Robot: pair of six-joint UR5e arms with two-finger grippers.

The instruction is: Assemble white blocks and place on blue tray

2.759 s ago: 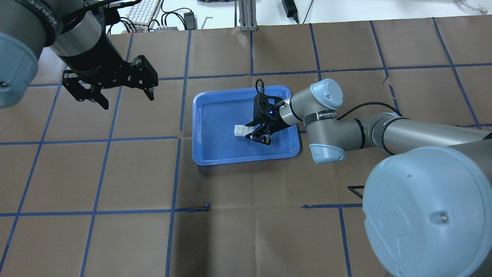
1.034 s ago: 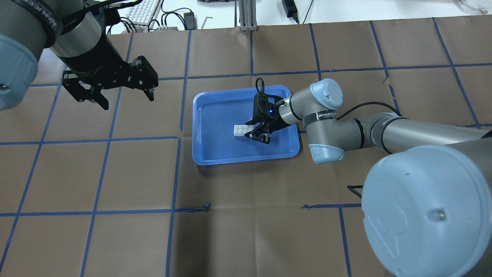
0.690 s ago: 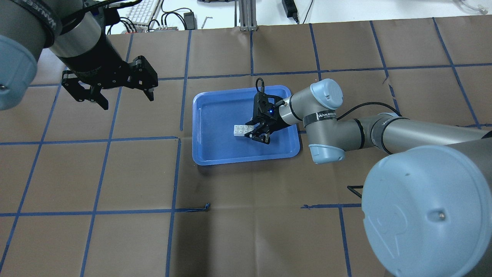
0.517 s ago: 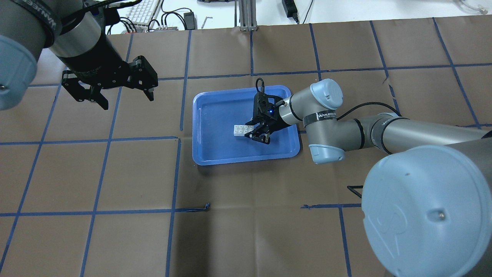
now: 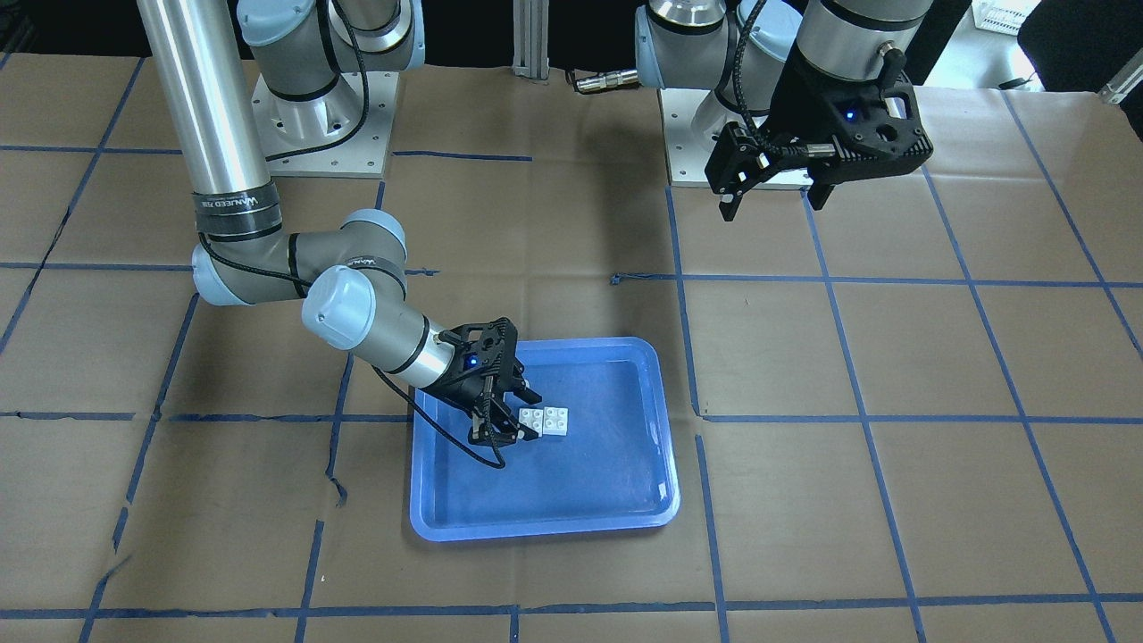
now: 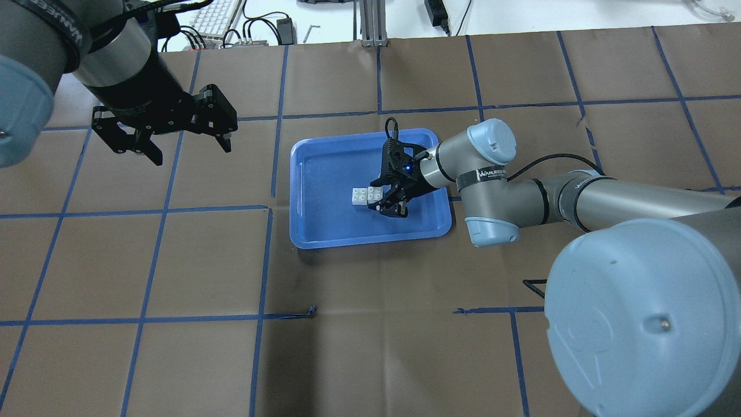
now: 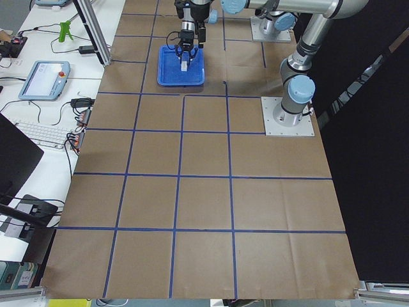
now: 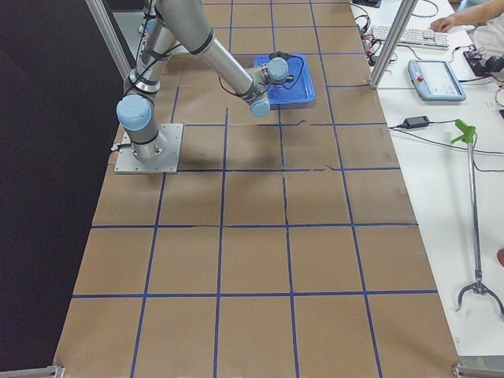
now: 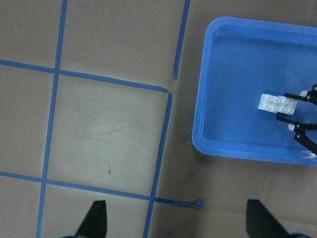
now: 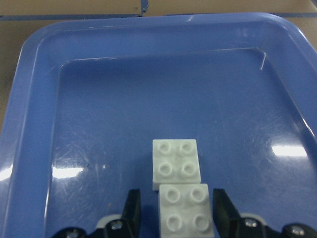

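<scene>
Two white blocks (image 10: 177, 170) lie studs up, side by side and touching, on the floor of the blue tray (image 10: 124, 99). They also show in the overhead view (image 6: 361, 197), the front view (image 5: 546, 420) and the left wrist view (image 9: 276, 103). My right gripper (image 10: 177, 212) is low in the tray and open. Its fingers (image 10: 132, 210) straddle the nearer block with a small gap on each side. My left gripper (image 6: 191, 152) is open and empty, held high over the table to the left of the tray (image 6: 324, 174).
The table is brown paper with a blue tape grid. The right arm's wrist reaches in over the tray's right rim. The two arm bases (image 5: 312, 116) stand at the robot's edge. A keyboard and cables (image 6: 220, 17) lie beyond the far edge.
My right gripper's fingers have spread apart and let go of the nearer block, which now rests on the tray floor. The left arm has hardly moved.
</scene>
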